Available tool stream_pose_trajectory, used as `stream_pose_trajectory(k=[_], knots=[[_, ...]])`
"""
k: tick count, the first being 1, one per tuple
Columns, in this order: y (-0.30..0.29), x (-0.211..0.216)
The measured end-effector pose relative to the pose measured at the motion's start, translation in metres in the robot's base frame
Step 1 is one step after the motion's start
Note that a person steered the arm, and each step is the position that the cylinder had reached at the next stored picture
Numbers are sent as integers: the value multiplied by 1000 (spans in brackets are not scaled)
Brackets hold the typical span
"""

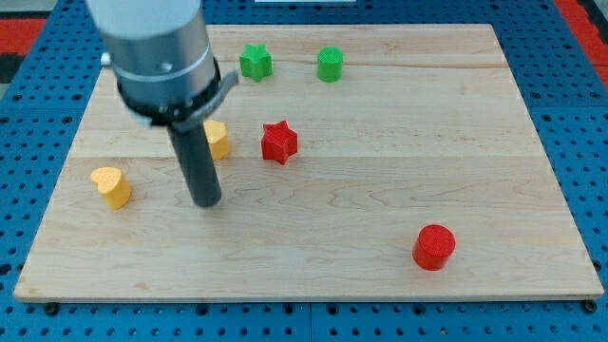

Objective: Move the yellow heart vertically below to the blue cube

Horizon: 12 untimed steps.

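Six blocks listed, no blue cube visible. You have my tip [206, 201] right of the yellow heart [112, 186], apart; approach step. No jaws fitted. Next: locate cube.

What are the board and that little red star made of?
The board looks like pale, matte wood: grain lines and plank seams run across it. The red star looks like plastic, possibly 3D-printed: solid, even colour and a dull finish, though the picture is too coarse to be sure.
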<state>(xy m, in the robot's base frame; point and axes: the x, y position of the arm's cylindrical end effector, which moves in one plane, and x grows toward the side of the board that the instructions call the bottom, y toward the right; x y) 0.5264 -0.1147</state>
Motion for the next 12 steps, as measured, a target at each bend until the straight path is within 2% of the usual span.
stream_pose_trajectory(k=[1,3,4,6,8,9,10,11,12], knots=[[-39,20],[-118,9],[-128,-1],[-125,-9],[-125,-58],[-125,-45],[-125,-14],[-121,-9],[-114,-21]])
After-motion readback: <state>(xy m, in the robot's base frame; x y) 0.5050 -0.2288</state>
